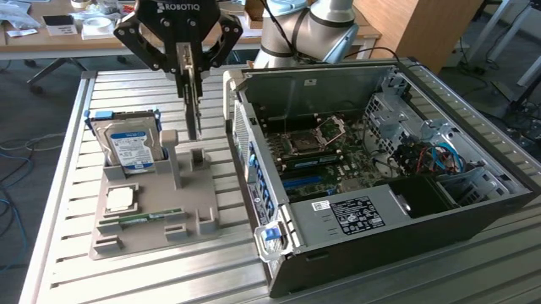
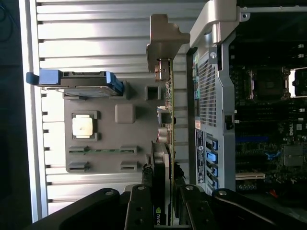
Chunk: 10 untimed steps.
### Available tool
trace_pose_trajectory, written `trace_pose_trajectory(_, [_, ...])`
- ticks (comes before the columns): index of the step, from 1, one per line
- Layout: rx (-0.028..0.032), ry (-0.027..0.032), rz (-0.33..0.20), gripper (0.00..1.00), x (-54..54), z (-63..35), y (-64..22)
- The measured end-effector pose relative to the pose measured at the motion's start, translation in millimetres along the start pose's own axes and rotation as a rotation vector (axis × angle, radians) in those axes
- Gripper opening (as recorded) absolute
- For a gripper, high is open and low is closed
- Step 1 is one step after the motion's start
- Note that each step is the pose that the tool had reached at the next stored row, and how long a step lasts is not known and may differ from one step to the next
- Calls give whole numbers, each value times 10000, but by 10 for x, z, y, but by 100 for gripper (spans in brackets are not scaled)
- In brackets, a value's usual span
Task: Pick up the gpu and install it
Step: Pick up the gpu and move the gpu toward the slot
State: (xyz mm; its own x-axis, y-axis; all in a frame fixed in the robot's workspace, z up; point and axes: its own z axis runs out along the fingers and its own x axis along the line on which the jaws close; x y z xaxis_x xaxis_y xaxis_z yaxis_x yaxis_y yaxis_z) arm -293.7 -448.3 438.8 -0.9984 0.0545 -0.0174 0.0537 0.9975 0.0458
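Observation:
The gpu hangs edge-on as a thin dark card between my fingers, just above the upright slot of the grey stand. My gripper is shut on the card's upper edge. In the wrist view the gpu runs away from my gripper, with its silver end bracket at the far end. The open computer case lies on its side at the exterior view's right, with its motherboard exposed.
The grey stand also holds a silver hard drive with a blue-white label, a square processor and a green RAM stick. Everything rests on a slatted metal table. The case wall stands close beside the card.

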Motion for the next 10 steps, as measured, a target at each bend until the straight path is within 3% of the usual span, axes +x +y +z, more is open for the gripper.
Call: trace_pose_trajectory(10, [1,1,0,27,-60,-14,4])
